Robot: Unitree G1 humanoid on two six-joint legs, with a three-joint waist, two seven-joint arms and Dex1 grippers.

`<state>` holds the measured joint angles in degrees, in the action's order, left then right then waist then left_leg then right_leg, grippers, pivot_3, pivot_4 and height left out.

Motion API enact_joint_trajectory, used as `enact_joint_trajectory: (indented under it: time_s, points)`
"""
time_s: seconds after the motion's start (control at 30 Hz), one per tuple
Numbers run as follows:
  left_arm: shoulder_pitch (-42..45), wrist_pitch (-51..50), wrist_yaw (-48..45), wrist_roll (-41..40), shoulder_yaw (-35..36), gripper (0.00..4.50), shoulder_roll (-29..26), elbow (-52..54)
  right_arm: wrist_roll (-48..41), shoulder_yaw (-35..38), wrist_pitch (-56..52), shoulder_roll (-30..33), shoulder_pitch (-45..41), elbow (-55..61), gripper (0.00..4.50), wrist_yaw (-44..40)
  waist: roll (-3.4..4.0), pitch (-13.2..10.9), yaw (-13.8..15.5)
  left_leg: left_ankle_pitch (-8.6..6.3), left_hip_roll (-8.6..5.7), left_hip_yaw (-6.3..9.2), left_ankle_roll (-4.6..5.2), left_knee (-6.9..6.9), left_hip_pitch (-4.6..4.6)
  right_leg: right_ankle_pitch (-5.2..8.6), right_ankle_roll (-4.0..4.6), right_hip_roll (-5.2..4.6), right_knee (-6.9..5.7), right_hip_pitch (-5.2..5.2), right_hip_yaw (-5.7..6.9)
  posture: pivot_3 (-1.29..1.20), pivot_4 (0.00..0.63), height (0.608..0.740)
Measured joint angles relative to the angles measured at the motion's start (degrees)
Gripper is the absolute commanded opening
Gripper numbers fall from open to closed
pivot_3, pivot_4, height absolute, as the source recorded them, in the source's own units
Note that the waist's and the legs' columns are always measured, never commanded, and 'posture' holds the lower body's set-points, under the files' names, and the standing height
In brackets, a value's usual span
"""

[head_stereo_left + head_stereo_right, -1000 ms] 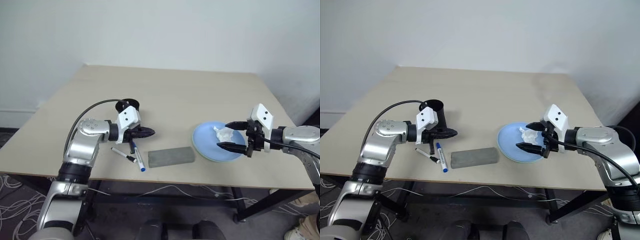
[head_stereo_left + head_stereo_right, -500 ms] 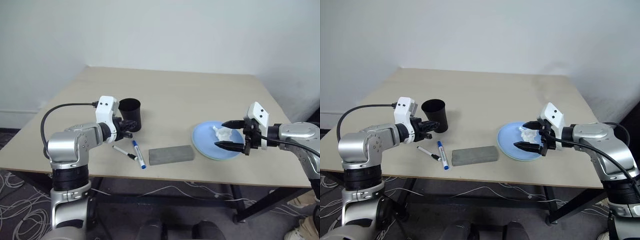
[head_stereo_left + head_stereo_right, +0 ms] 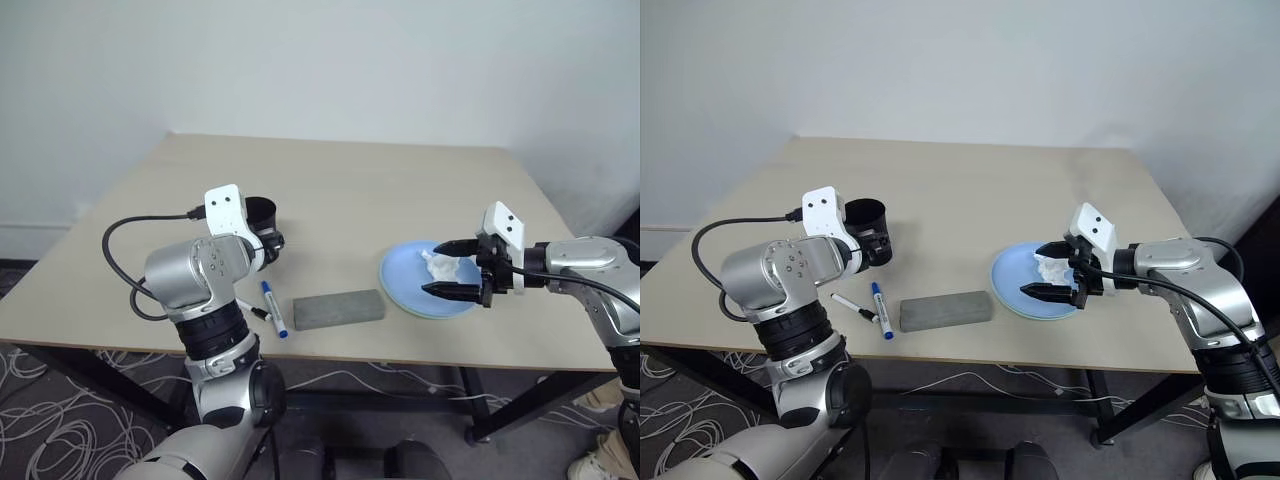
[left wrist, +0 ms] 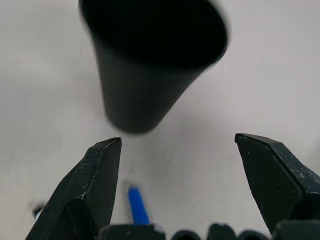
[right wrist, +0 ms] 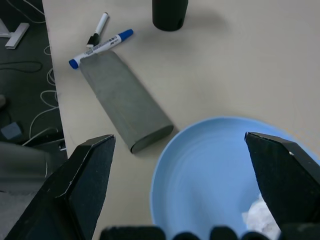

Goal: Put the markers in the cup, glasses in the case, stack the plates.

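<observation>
You have a crumpled white tissue (image 3: 443, 266) sitting on the blue plate, below the spread fingers of the right hand. The pale wooden table (image 3: 400, 190) stretches under both hands. Loose cables (image 3: 40, 440) trail on the floor below the left hand, beneath the table's dark frame (image 3: 520, 405).

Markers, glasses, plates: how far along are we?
Partly done: plates stacked, blue plate over a green rim, tissue on top; case is shut, glasses can't be seen. In hand: nothing; the left gripper is open facing the upright cup, the right gripper open over the plate. Left: both markers lie on the table.
</observation>
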<state>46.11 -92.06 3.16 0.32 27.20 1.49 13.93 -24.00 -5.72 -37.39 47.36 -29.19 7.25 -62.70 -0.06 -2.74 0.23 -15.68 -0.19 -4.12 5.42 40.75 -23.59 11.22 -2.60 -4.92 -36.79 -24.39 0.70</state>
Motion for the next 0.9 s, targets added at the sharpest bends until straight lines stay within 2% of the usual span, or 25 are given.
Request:
enact_joint_trajectory:
  time_s: [0.4,0.9]
  points:
    - [-5.3,0.0,4.1,3.1,-3.2,3.86,3.0,-6.1,0.0,-0.3,-0.1,-0.5,0.0,0.1,4.5,0.1,0.0,0.0,0.0,-0.14,-0.01,0.04,0.21,-0.2,-0.03,-0.09,0.14,-0.22,0.11,-0.16,0.02,0.0,0.0,0.737]
    - [-3.4,0.0,6.4,3.9,-4.2,3.86,4.0,-11.6,-0.1,-0.3,-0.5,-0.8,0.1,1.0,4.5,0.6,0.03,0.0,0.0,-0.14,-0.02,0.03,0.2,-0.39,-0.03,-0.11,0.17,-0.33,0.18,-0.24,0.02,0.0,0.0,0.737]
